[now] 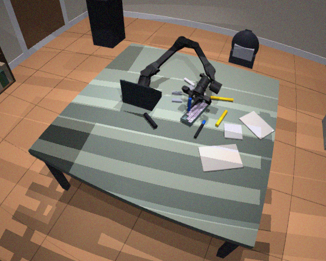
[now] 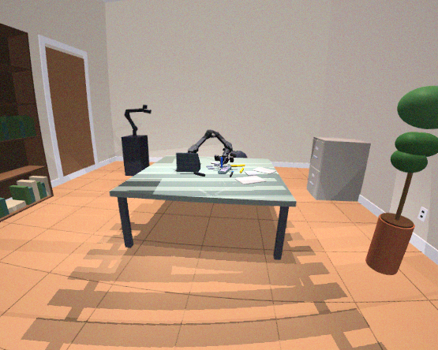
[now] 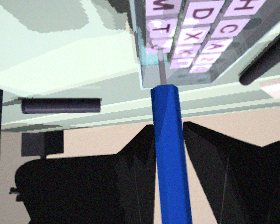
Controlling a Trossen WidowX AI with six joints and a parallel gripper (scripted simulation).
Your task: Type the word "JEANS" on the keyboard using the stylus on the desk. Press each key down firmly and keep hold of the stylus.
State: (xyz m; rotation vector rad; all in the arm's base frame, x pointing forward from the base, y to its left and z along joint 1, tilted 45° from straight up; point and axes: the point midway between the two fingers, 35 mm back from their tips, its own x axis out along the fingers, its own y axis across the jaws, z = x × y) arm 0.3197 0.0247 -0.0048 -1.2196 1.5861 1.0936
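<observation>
The keyboard [image 1: 187, 121] [image 2: 224, 169] [image 3: 152, 79] lies on the desk, with pale pink lettered keys in a grey-teal frame. My gripper [image 1: 190, 101] [image 2: 222, 158] [image 3: 168, 129] is shut on the blue stylus [image 1: 189, 105] [image 2: 222, 161] [image 3: 167, 155] and holds it above the keyboard. In the wrist view its thin grey tip [image 3: 161, 62] points at the end key of the row, beside the T key [image 3: 159, 30]. The tip partly covers that key's letter, which looks like J. Whether the tip touches the key or presses it down cannot be told.
A dark screen [image 1: 140, 95] [image 2: 188, 162] stands left of the keyboard. A black cylinder [image 1: 150, 120] [image 3: 61, 105] and a blue-ended black pen [image 1: 199, 130] lie nearby. Yellow sticks [image 1: 221, 118] [image 1: 224, 99] and paper sheets [image 1: 221, 157] [image 1: 256, 124] lie around the keyboard's other side.
</observation>
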